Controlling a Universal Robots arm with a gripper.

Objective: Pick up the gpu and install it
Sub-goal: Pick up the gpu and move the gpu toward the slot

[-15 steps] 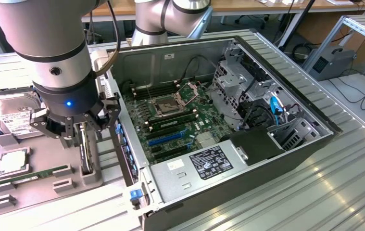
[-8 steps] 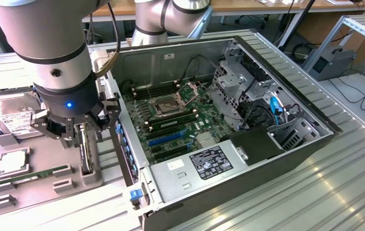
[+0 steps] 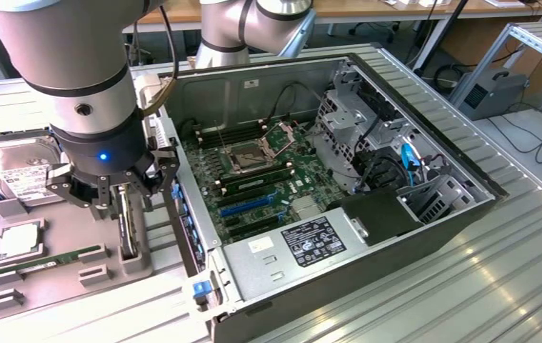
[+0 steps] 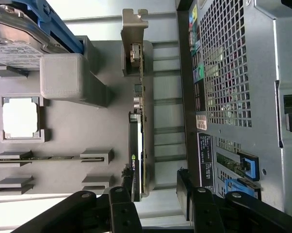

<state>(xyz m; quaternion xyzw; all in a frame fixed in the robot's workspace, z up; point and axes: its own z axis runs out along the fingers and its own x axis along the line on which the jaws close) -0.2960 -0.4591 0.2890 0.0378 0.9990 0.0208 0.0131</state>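
Observation:
The gpu stands on edge in a slot of the grey holder tray, to the exterior view's left of the open computer case. In the wrist view the gpu appears edge-on, with its silver bracket at the far end. My gripper hangs just above the card with its jaws open. In the wrist view the gripper straddles the card's near end. One finger is close beside the card and the other finger stands well off. Nothing is held.
The tray also holds a hard drive, a CPU and a RAM stick. Inside the case lies the motherboard with blue expansion slots, a power supply and drive cages. The case wall stands close beside the gripper.

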